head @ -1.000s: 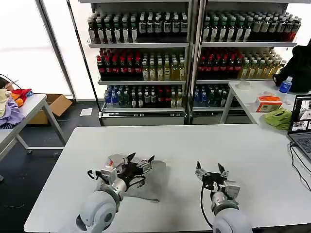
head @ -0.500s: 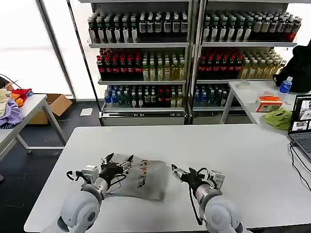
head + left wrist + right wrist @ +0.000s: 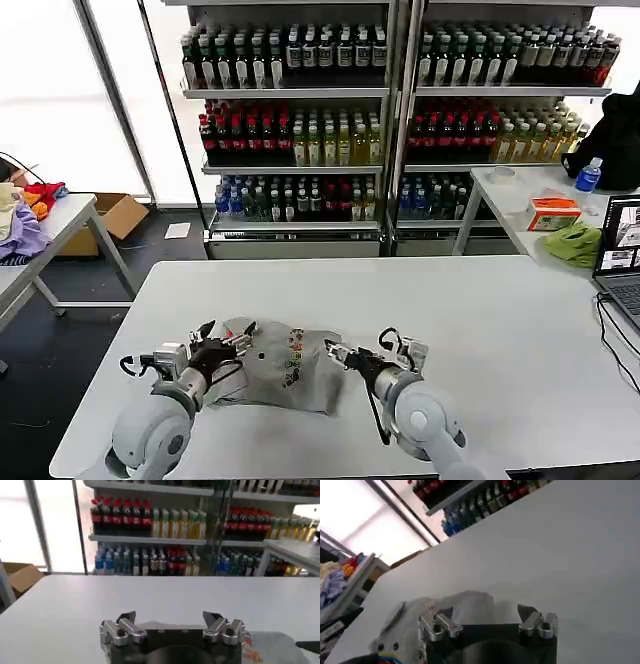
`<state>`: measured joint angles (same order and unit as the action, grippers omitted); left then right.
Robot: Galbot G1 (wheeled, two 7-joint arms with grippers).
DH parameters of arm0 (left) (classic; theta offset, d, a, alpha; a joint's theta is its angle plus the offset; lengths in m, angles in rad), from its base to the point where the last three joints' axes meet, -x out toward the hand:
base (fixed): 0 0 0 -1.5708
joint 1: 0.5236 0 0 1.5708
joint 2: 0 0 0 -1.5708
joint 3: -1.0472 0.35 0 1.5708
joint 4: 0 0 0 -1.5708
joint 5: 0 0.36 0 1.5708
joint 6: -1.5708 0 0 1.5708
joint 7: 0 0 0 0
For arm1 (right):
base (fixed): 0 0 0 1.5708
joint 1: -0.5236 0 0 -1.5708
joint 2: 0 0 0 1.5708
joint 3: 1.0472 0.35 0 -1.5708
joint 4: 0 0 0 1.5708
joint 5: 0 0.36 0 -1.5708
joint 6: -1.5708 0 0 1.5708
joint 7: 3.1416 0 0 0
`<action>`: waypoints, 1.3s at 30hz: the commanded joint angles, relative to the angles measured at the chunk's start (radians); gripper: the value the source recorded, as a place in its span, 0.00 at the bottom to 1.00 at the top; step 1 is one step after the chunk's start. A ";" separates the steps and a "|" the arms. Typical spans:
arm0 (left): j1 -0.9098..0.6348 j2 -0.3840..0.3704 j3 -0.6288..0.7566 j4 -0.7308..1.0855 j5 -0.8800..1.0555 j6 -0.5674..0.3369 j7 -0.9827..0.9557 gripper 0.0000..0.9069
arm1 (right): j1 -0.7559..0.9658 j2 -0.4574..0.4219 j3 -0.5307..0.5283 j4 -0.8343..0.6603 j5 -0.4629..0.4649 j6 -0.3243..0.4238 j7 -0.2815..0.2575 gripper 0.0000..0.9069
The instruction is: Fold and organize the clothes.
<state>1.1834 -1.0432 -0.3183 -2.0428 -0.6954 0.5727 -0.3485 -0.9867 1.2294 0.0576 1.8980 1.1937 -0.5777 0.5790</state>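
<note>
Your white table (image 3: 500, 330) carries 1 grey T-shirt (image 3: 290, 365), lying crumpled near the front edge, between your 2 arms, with its colourful chest print facing up. Your left gripper (image 3: 228, 334) sits at the shirt's left edge, fingers spread apart with nothing between them; the left wrist view shows the same wide gap (image 3: 170, 620). Your right gripper (image 3: 338, 352) points in at the shirt's right edge, its fingers also parted and empty (image 3: 485, 616).
</note>
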 commanded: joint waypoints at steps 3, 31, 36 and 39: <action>-0.008 0.005 -0.032 0.021 0.001 -0.025 -0.002 1.00 | 0.067 0.051 -0.060 -0.094 0.017 -0.003 0.009 0.87; 0.022 -0.023 -0.036 -0.013 0.020 0.003 -0.001 1.00 | -0.018 -0.078 0.070 -0.021 -0.192 -0.002 -0.024 0.00; 0.020 -0.029 -0.037 -0.015 0.021 0.003 -0.001 1.00 | 0.008 -0.134 0.107 -0.048 -0.252 -0.002 -0.059 0.00; 0.020 -0.032 -0.035 -0.014 0.023 0.002 -0.001 1.00 | 0.056 -0.176 0.124 -0.082 -0.276 -0.003 -0.080 0.00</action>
<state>1.2019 -1.0706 -0.3541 -2.0558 -0.6747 0.5729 -0.3500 -0.9840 1.1659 0.1137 1.8581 1.0120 -0.5801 0.5496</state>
